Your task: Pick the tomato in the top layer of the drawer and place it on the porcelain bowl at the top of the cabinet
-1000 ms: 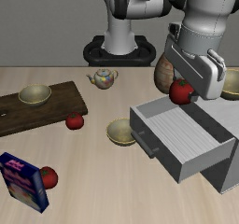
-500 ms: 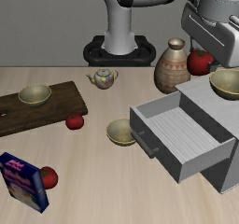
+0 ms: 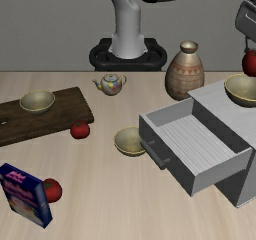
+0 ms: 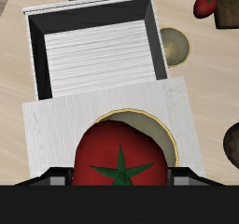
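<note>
1. Pale wooden table (image 3: pixel 100 174) under a plain grey backdrop. A grey cabinet (image 3: pixel 225 119) stands at the exterior view's right, and its top drawer (image 3: pixel 195 144) is pulled open, showing a ribbed white floor.
2. The robot's fingers (image 4: pixel 58 179) pinch a red tomato (image 3: pixel 250 63) from two sides. They hold it in the air just above the porcelain bowl (image 3: pixel 240 90), which sits on the cabinet top.
3. In the wrist view, the tomato's green star-shaped stem faces the camera. The bowl's pale rim curves around it underneath, so the tomato seems roughly centred over the bowl.
4. The likely step is lowering and releasing. To do it well, the arm should come straight down until the tomato nears the bowl's floor. The fingers should then spread gently so the tomato settles rather than rolls out, and they should stay clear of the rim.
5. Elsewhere on the table are a brown vase (image 3: pixel 185 70), a small teapot (image 3: pixel 110 83) and a dark cutting board (image 3: pixel 60 112) carrying a small bowl (image 3: pixel 38 102). A tan bowl (image 3: pixel 128 140) sits beside the drawer, and there are two spare tomatoes (image 3: pixel 79 130).
6. A blue box (image 3: pixel 25 192) lies by one spare tomato, and its printing cannot be read. No other labels are visible.
</note>
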Robot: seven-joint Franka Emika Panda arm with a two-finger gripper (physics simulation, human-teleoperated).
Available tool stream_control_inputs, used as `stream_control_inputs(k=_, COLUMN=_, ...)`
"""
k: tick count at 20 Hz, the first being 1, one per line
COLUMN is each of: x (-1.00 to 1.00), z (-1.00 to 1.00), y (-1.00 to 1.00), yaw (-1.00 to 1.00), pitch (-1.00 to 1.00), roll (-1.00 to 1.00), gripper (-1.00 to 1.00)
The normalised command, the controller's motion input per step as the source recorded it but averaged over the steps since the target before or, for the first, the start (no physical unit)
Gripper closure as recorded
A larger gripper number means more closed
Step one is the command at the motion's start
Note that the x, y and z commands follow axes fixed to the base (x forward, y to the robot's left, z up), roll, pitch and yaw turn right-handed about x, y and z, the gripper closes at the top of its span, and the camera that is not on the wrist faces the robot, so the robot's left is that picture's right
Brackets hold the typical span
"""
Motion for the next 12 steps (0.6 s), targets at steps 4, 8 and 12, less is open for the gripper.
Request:
stream_control_inputs(k=4, x=0.0, z=0.0, y=0.0, yaw=0.0, pitch=0.0, roll=0.0, gripper=-1.0)
stream_control_inputs(k=8, x=0.0, z=0.0, y=0.0, yaw=0.0, pitch=0.0, roll=0.0, gripper=-1.0)
stream_control_inputs(k=12, x=0.0, z=0.0, y=0.0, yaw=0.0, pitch=0.0, roll=0.0, gripper=-1.0)
